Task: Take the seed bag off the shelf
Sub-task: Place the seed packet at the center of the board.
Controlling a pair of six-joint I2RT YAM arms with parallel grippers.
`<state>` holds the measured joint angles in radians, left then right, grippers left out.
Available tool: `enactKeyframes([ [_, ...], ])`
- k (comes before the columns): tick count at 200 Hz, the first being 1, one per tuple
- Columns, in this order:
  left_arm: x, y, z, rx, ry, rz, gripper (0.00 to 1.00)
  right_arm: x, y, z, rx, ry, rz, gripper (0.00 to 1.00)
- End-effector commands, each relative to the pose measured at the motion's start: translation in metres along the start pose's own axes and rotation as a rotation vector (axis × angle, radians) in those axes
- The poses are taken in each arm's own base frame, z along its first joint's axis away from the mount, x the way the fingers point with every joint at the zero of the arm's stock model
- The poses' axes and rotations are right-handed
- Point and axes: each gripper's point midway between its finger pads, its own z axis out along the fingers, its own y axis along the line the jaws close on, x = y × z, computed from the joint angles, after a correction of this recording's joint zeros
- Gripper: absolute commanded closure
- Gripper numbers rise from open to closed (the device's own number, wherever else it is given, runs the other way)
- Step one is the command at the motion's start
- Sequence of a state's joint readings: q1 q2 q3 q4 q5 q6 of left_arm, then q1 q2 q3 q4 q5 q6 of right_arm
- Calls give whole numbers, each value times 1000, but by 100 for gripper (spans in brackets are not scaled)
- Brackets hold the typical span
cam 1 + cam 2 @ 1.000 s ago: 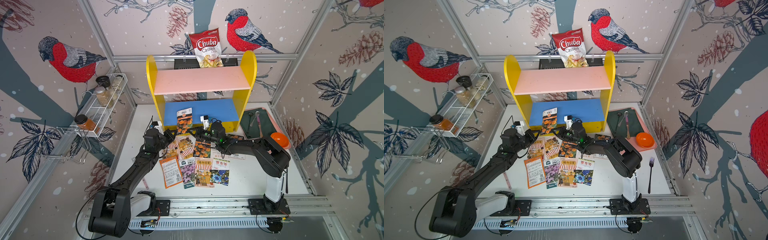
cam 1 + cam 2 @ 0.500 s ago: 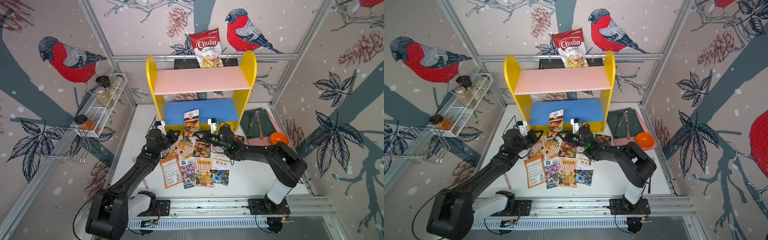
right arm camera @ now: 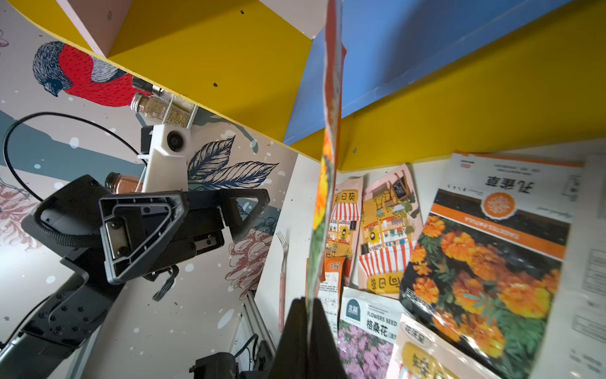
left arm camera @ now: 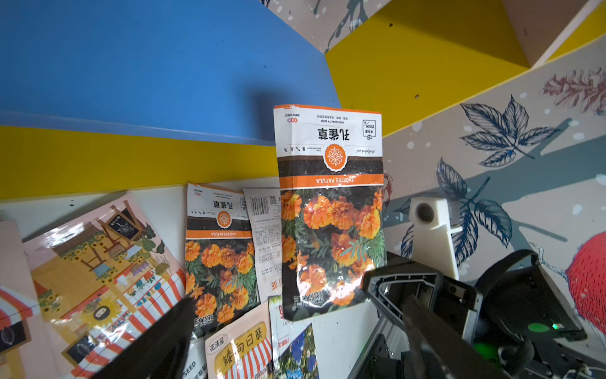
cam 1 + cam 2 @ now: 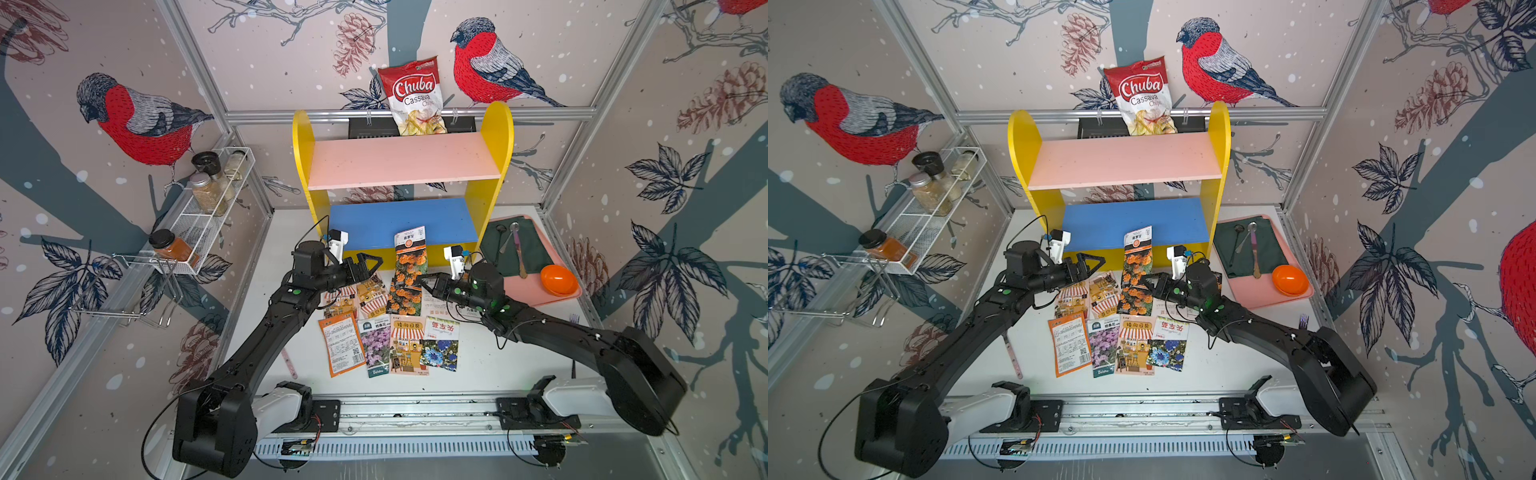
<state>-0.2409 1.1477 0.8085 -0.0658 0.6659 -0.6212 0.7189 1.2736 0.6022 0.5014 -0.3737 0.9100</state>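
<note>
The right pincer (image 5: 422,284) is clenched on the lower edge of the seed bag (image 5: 409,270), an orange marigold packet. In the right wrist view the bag (image 3: 331,131) is seen edge-on, rising straight up from between the closed black fingers (image 3: 295,328). The bag is held upright just in front of the shelf (image 5: 496,137). In both top views its top edge overlaps the front of the blue lower board. It does not lie on that board, and its lower end hangs above the desk (image 5: 478,374).

The left pincer (image 5: 372,268) is released, with its jaws spread wide. It hovers in front of the shelf's left yellow panel, just beside the bag and apart from it.

Below both pincers, other seed packets (image 5: 390,332) lie flat on the desk in front of the shelf, some overlapping. One of them is a second marigold packet (image 4: 219,249).

The shelf's pink upper board is bare. A Chuba chips bag (image 5: 415,97) hangs on the wall behind and above the shelf. Beyond the shelf's left panel, a white wire rack (image 5: 208,216) on the side wall holds spice jars. Beside the shelf's right panel lies a pink tray (image 5: 536,295) with a green cloth (image 5: 528,253), two spoons and an orange bowl (image 5: 558,279).
</note>
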Motion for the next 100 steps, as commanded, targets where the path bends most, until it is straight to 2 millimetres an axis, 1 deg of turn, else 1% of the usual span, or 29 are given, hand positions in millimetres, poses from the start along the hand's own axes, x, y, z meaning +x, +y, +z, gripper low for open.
enactKeyframes([
  [1, 16, -15, -6, 24, 89, 103, 1, 13, -17, -21, 92, 30, -24, 100],
  [21, 30, -37, -9, 67, 142, 215, 1, 20, -26, -43, 134, 35, -5, 100],
  [36, 41, -48, -11, 86, 177, 262, 1, 26, -34, -58, 164, 38, 13, 100],
  [65, 60, -62, -14, 126, 233, 334, 1, 34, -41, -86, 189, 26, 56, 100],
  [81, 64, -68, -17, 162, 244, 349, 1, 42, -45, -98, 190, 22, 96, 100],
  [100, 61, -68, -18, 151, 224, 355, 2, 56, -53, -111, 207, 35, 145, 100],
])
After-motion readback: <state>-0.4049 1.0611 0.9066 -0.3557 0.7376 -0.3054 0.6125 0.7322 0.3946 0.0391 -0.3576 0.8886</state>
